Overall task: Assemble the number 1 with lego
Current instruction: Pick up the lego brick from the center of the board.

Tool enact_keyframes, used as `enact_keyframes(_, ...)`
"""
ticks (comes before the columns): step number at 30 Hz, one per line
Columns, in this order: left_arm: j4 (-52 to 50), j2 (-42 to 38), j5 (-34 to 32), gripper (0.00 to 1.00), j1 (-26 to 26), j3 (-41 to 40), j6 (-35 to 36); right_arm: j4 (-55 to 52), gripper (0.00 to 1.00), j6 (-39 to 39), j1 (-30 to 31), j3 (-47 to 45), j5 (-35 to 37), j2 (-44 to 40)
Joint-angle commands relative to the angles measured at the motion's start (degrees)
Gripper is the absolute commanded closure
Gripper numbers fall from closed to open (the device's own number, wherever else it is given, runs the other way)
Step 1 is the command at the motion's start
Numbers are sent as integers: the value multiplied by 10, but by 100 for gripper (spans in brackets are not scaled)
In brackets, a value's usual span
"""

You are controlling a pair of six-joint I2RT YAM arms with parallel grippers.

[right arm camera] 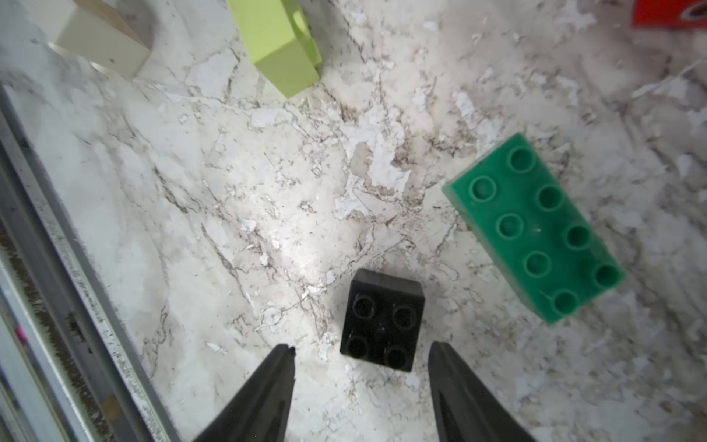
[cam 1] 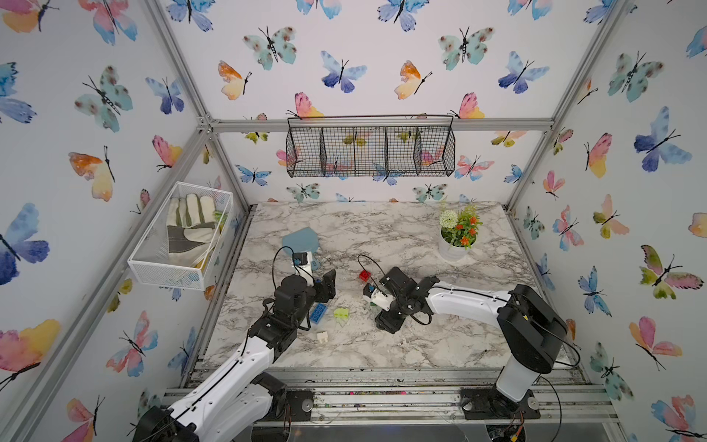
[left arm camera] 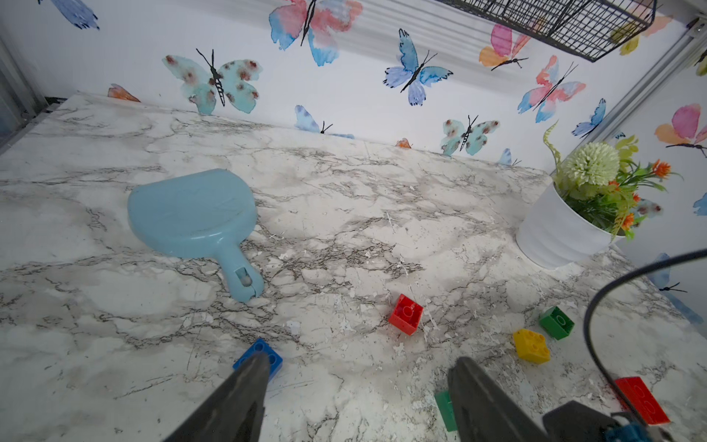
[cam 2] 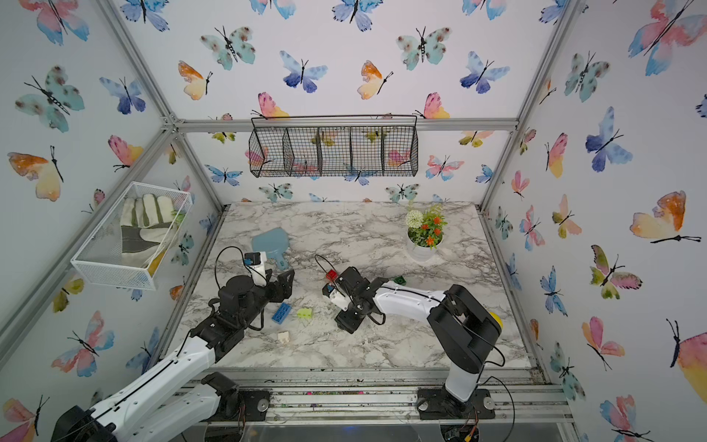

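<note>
On the left of the marble surface [cam 1: 382, 229] a pale blue scoop [cam 1: 300, 240] is seen lying flat. Near its handle the left end effector [left arm camera: 360, 356] is released: the jaws are spread wide with nothing between them, and a small blue brick [left arm camera: 274, 359] is seen just behind one fingertip. Toward the front, a blue oblong brick [cam 1: 318, 313], a lime brick [cam 1: 340, 313] and a white brick [cam 1: 322, 336] are laid near one another. A red square brick [left arm camera: 406, 314] is found mid-surface, with a yellow brick [left arm camera: 531, 345] and a green square brick [left arm camera: 556, 322] further right. The right end effector [right arm camera: 361, 346] is also released — a black brick [right arm camera: 382, 317], studs up, is partly straddled by its fingertips but not touched, and a green oblong brick [right arm camera: 535, 229] lies beside it. A potted plant [cam 1: 457, 233] is set at the back right.
</note>
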Motion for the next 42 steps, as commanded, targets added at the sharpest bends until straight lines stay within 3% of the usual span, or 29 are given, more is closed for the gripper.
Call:
enact_keyframes(1,-5,-6,-25,21,3,1,-28,-18,41,-5,3,22,25,17)
enact_keyframes(10,-4,13,-25,21,4,13,-24,-7,57,-4,10,25,39,35)
enact_keyframes(23,-3,15,-29,21,4,12,-17,-3,54,-5,14,42,38,51)
enact_keyframes(29,-5,11,-31,21,4,10,-14,-8,70,-15,14,44,41,54)
enact_keyframes(34,-4,5,-31,21,7,5,-16,-19,80,-37,14,28,40,29)
enact_keyframes(42,18,5,-15,21,15,-15,-19,-19,86,-108,-7,-12,61,-70)
